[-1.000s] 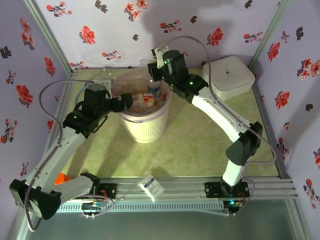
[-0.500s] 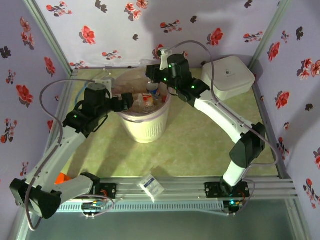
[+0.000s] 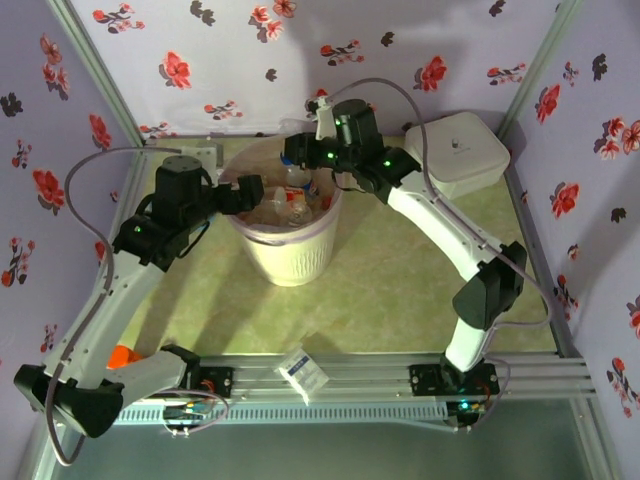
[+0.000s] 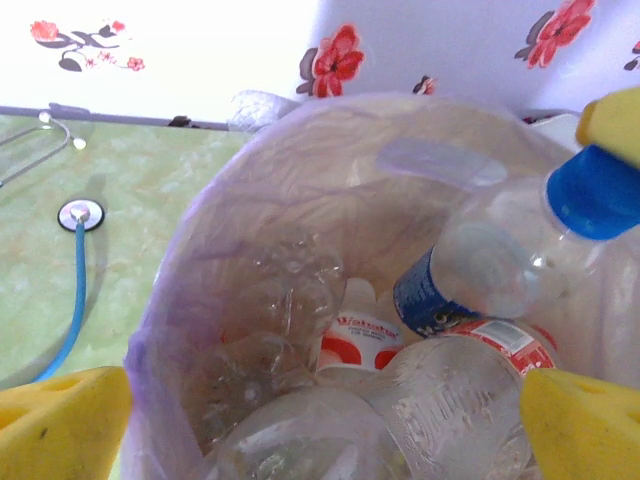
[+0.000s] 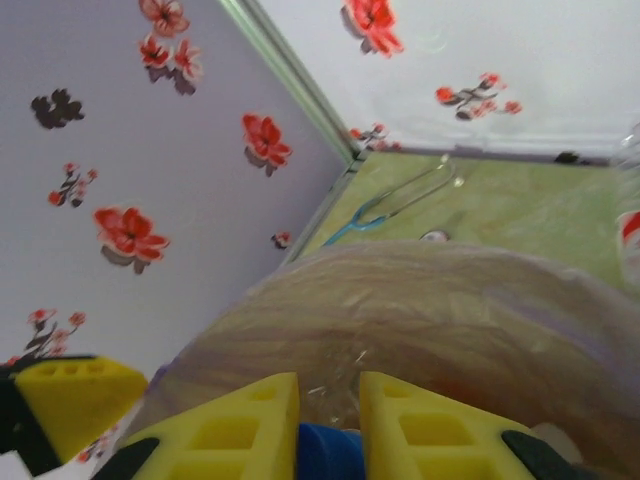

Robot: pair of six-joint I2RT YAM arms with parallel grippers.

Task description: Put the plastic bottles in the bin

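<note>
The bin point(image 3: 290, 256), a white ribbed wastebasket with a pinkish bag, stands at the table's back middle. Several crushed clear plastic bottles point(image 4: 360, 340) with red and blue labels lie inside the bin point(image 4: 205, 250). My right gripper point(image 3: 297, 152) hangs over the bin's far rim. In the right wrist view that gripper point(image 5: 328, 420) is shut on the blue cap point(image 5: 325, 455) of a bottle. The bottle point(image 4: 470, 275), blue-labelled, dangles into the bin with its cap point(image 4: 595, 190) uppermost. My left gripper point(image 3: 250, 192) is over the left rim, open point(image 4: 320, 430), its fingers wide apart above the pile.
A flat white rounded-square box point(image 3: 457, 150) sits at the back right. A white-blue packet point(image 3: 303, 371) lies on the front rail, and something orange point(image 3: 122, 356) is by the left arm's base. A stethoscope with a blue tube lies on the green mat left of the bin.
My right gripper has carried the blue-capped bottle leftwards over the bin's far rim. My left arm has shifted a little back and left, its gripper staying at the bin's left rim.
</note>
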